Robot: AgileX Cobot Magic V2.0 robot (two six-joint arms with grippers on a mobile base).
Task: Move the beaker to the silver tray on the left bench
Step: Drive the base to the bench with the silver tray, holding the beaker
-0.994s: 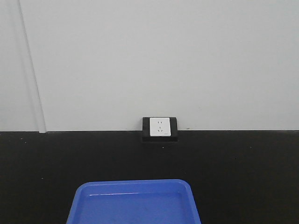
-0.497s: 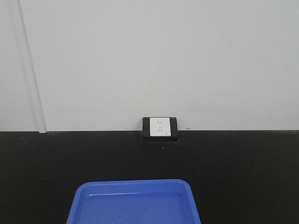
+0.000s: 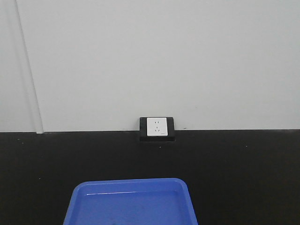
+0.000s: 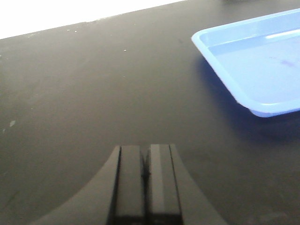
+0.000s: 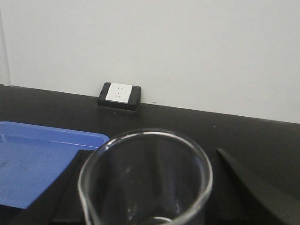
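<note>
The beaker (image 5: 146,185) showed only in the right wrist view. It stood upright between the two dark fingers of the right gripper (image 5: 150,151), with its long axis roughly vertical and its round flared mouth facing up towards the camera. The fingers were spread to about the width of the glass, one on each side. They seemed to grip it, though the contact lay below the rim and could not be made out clearly. The base of the beaker was cut off by the bottom edge of the frame, and the pour lip could not be picked out on the rim.

The beaker was just right of the blue tray (image 5: 56,131), over the black bench (image 5: 262,136). A white socket (image 5: 119,92) in a black housing sat at the foot of the pale wall (image 5: 187,47) behind.

The left gripper (image 4: 146,154) hung low over the bench, well left of the blue tray's rim. Its two fingers were pressed together with nothing between them, and their roots ran out of the bottom of the frame.

In the front-facing view only the far end of the tray was visible, its near part cropped.
</note>
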